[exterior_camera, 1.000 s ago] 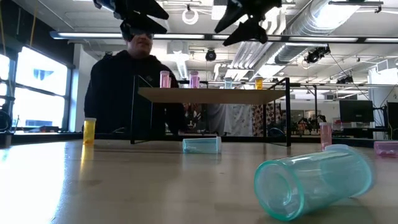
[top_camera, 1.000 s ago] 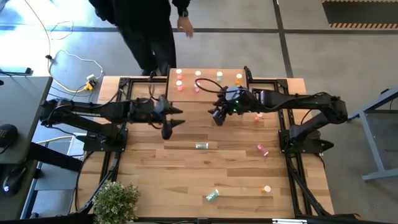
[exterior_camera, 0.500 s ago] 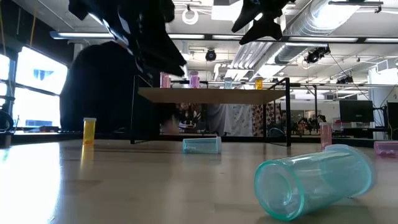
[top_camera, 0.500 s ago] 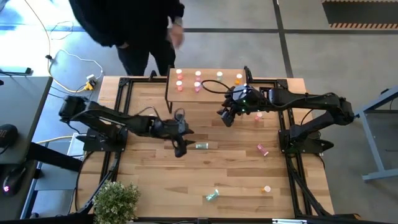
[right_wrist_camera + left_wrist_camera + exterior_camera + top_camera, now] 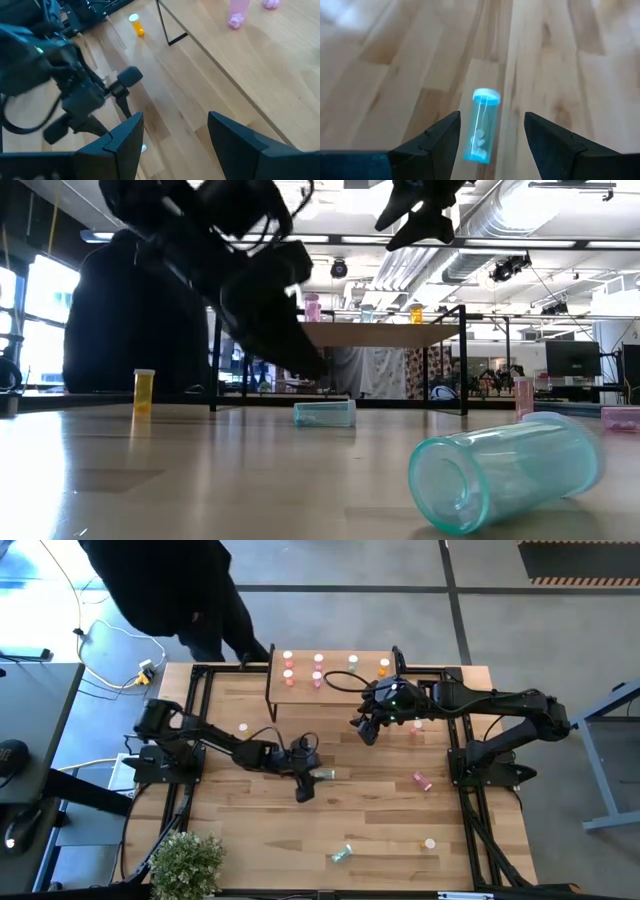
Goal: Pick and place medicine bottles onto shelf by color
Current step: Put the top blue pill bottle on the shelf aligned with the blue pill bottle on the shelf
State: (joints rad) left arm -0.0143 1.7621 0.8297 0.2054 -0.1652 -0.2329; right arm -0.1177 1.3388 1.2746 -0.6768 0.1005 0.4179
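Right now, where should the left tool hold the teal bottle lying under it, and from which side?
Grip the teal bottle across the middle of its round body, coming from above. It lies flat on the table, so its long sides already face the two open fingers of the left tool.

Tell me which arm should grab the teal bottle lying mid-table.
Left. Its open claw already straddles the teal bottle, while the right claw hangs apart near the shelf.

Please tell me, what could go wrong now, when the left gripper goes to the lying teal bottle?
1. The teal bottle lies on its side between the open left gripper fingers; a finger touching it early may roll it away.
2. Descending too far, the fingers could hit the table.
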